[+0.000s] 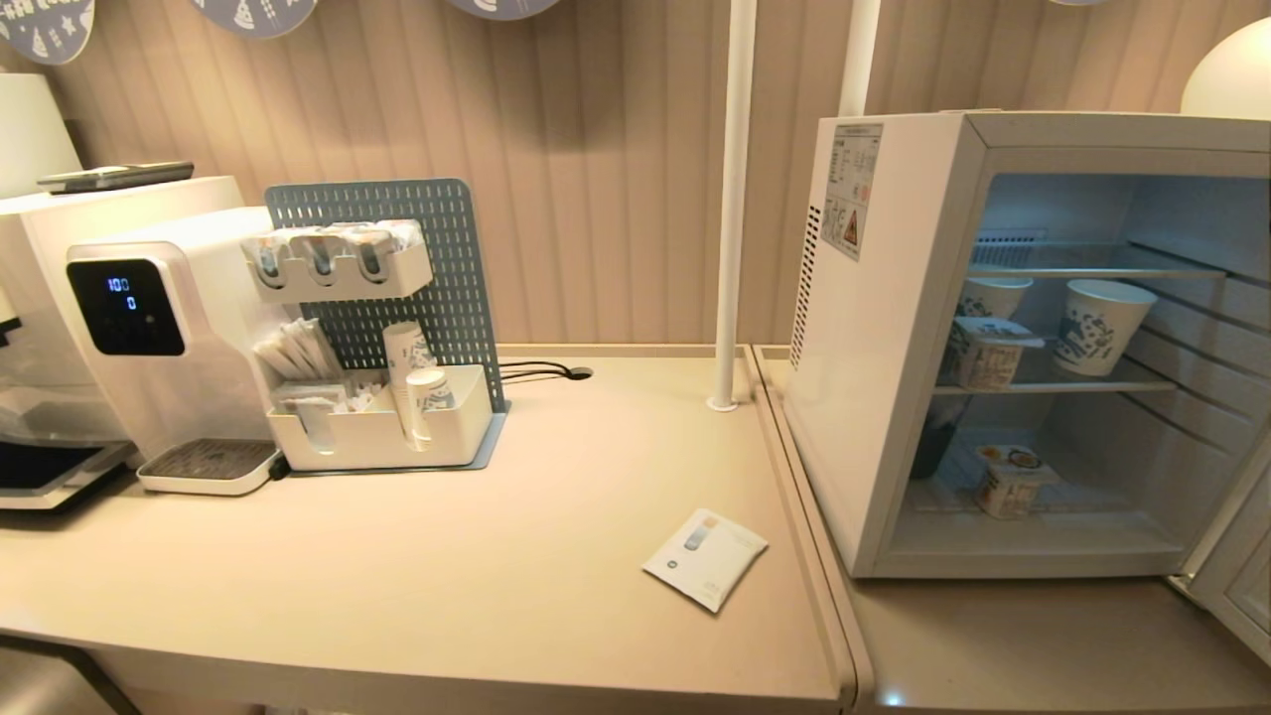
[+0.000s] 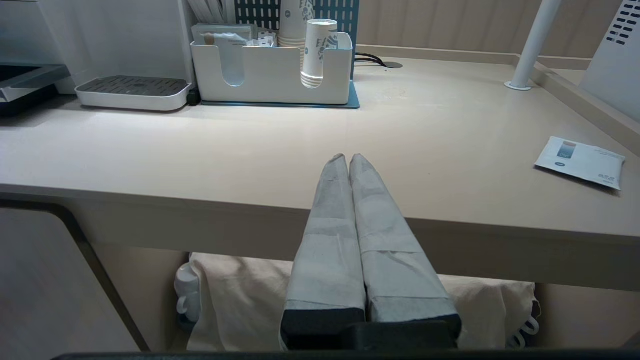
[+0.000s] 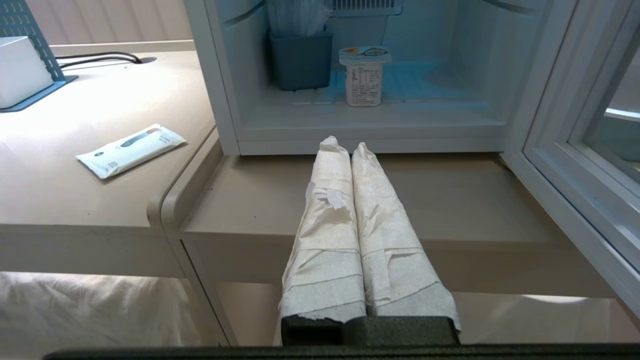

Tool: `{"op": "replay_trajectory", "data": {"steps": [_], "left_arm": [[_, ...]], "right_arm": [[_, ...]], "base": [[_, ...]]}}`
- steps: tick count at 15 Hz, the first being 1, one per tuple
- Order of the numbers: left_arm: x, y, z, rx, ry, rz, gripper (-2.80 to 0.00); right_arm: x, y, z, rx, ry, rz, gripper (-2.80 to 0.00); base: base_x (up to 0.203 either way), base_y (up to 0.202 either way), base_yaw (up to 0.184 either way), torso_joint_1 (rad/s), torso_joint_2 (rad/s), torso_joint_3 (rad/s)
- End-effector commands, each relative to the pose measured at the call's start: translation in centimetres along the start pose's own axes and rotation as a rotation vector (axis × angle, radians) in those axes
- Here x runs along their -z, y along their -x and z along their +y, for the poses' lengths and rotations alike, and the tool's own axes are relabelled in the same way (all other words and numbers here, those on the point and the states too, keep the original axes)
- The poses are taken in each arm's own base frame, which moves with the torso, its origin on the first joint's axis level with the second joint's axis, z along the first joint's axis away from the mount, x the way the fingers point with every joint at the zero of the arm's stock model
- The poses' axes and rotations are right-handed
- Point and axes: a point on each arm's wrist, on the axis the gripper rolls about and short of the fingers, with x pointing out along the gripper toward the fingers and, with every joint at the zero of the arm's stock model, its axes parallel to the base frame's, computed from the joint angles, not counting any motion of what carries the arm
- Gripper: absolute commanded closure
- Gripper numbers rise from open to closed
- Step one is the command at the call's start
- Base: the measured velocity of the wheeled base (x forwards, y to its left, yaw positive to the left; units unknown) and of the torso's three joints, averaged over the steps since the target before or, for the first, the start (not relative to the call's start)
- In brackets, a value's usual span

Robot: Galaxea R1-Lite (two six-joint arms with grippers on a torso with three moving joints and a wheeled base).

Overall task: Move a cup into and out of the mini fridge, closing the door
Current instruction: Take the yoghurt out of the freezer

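The white mini fridge (image 1: 894, 328) stands open at the right of the counter. Its door (image 1: 1236, 576) is swung out to the right. A tiny white cup (image 1: 1008, 482) with a yellow and orange foil lid stands upright on the fridge floor, and it shows as the cup (image 3: 365, 75) in the right wrist view, straight ahead of my right gripper (image 3: 345, 142). That gripper is shut and empty, hanging in front of the counter edge, short of the fridge (image 3: 220, 100) and beside the door (image 3: 575, 150). My left gripper (image 2: 348, 157) is shut and empty before the left counter.
Two patterned paper cups (image 1: 1097, 323) and another small lidded cup (image 1: 988, 357) sit on the middle wire shelf. A blue bin (image 3: 300, 60) is at the fridge's back. A white sachet (image 1: 705, 556), a cup organizer (image 1: 377, 427), a water dispenser (image 1: 149, 328) and a white pole (image 1: 735, 199) occupy the left counter.
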Motion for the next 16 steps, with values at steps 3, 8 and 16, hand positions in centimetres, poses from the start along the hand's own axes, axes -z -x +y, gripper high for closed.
{"op": "replay_trajectory", "data": {"steps": [3, 8, 16], "left_arm": [[-1.0, 0.2, 0.0, -0.009, -0.011, -0.014, 0.0], [-9.7, 2.4, -0.5, -0.019, 0.117, 0.166, 0.0], [-9.9, -5.7, -0.8, 0.046, 0.195, 0.412, 0.0]], "right_arm": [[0.0, 0.0, 0.0, -0.001, 0.002, 0.0, 0.0], [0.0, 0.0, 0.0, -0.001, 0.002, -0.001, 0.0], [0.0, 0.0, 0.0, -0.001, 0.004, -0.001, 0.0]], "base": [[0.0, 0.0, 0.0, 0.054, -0.03, 0.036], [0.0, 0.0, 0.0, 0.0, 0.0, 0.0], [0.0, 0.0, 0.0, 0.0, 0.0, 0.0]]}}
